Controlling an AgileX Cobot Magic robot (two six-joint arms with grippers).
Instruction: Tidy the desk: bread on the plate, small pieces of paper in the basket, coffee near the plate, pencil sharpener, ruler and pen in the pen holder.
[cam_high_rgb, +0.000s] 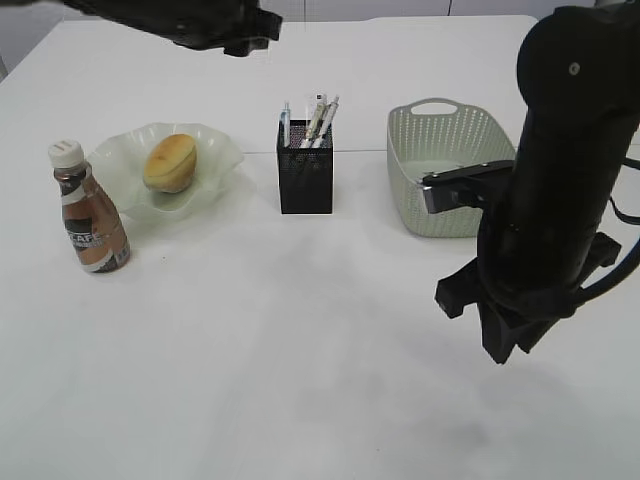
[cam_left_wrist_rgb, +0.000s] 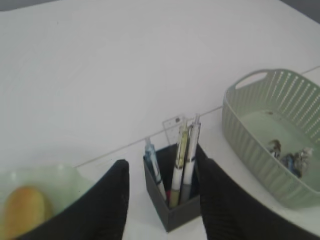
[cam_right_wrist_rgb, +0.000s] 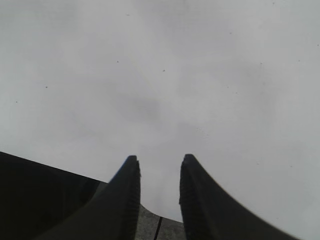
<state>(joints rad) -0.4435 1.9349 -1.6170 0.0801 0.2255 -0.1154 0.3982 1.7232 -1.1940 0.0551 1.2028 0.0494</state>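
The bread (cam_high_rgb: 170, 162) lies on the green plate (cam_high_rgb: 215, 150), and the coffee (cam_high_rgb: 88, 215) stands just left of it. Several pens (cam_left_wrist_rgb: 182, 150) and the clear ruler (cam_left_wrist_rgb: 172, 122) stick up out of the black pen holder (cam_left_wrist_rgb: 175, 215). Two small pieces of paper (cam_left_wrist_rgb: 290, 157) lie in the basket (cam_left_wrist_rgb: 250, 130). My left gripper (cam_left_wrist_rgb: 164, 161) hangs open high above the pen holder, holding nothing. My right gripper (cam_right_wrist_rgb: 160, 159) is open over bare desk (cam_right_wrist_rgb: 160, 75), in front of the basket (cam_high_rgb: 450, 170). The pencil sharpener is hidden.
The right arm (cam_high_rgb: 550, 200) stands tall at the front right and covers part of the basket in the exterior view. The left arm (cam_high_rgb: 200, 20) reaches in along the far edge. The pen holder (cam_high_rgb: 305, 165) stands between plate and basket.
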